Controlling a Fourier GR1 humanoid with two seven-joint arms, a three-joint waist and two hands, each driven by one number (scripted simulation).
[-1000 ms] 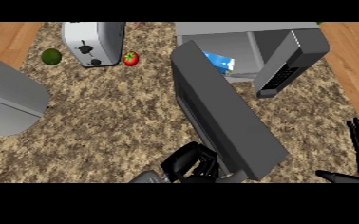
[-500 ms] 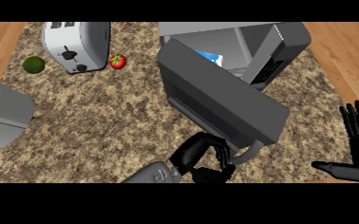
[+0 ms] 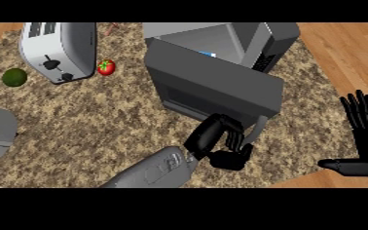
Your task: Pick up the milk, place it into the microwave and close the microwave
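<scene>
The microwave (image 3: 269,39) stands at the back of the counter, its door (image 3: 208,85) swung most of the way across the opening. Through the gap left above the door, a small blue and white bit of the milk (image 3: 208,54) shows inside the cavity. My left hand (image 3: 215,139) rests against the door's lower outer edge beside the handle (image 3: 255,131); its fingers are relaxed and hold nothing. At the right edge of the view my right hand (image 3: 354,126) stays open with fingers up, well apart from the microwave.
A silver toaster (image 3: 57,48) stands at the back left with a tomato (image 3: 106,67) beside it and a green lime (image 3: 14,77) further left. A grey rounded object (image 3: 6,131) pokes in at the left edge. Wooden surface (image 3: 330,48) borders the counter on the right.
The microwave door has swung further toward the opening, hiding more of the milk. My left hand has followed it forward, pressed against the door. The right hand has barely moved.
</scene>
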